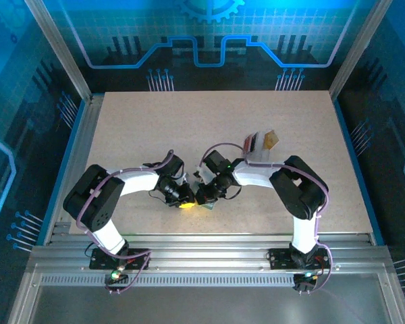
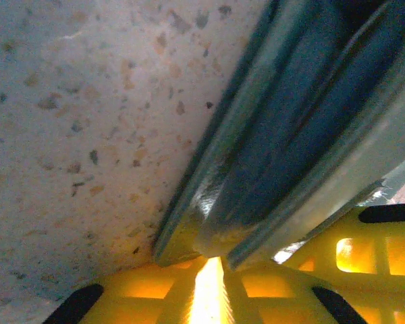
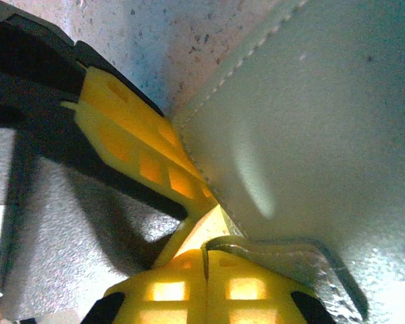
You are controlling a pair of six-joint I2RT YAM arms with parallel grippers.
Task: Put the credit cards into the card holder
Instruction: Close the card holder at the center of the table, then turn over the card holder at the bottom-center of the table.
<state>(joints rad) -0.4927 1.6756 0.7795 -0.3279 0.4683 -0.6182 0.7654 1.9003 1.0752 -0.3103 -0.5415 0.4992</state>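
Right gripper [image 3: 206, 251] is clamped shut at the shiny flap of the holder [image 3: 310, 135], near the front of the table [image 1: 155, 128]. Left gripper [image 2: 209, 273] meets its corner, grip unclear. Light and floppy, it likely pinches best at the stitched edge.

Counter [image 1: 189, 128] in front of me: pale beige board, matte; seen close from my wrists it's speckled with brown and dark flecks. Silver metal edging [image 1: 74, 162] runs along both sides. Near edge by my bases: ribbed aluminium rails [image 1: 209, 246], then a flat grey metal plate [image 1: 202, 304] below. Two slanted aluminium posts, left post [image 1: 57, 47] and right post [image 1: 361, 47], rise at the far corners. Back wall [image 1: 121, 27]: blue-lit panel, fine grid, bright circuit-trace line, half gear motif [image 1: 210, 7] at top. Side walls [image 1: 13, 101] same dark blue circuit print. Light cool, bluish, even on the counter
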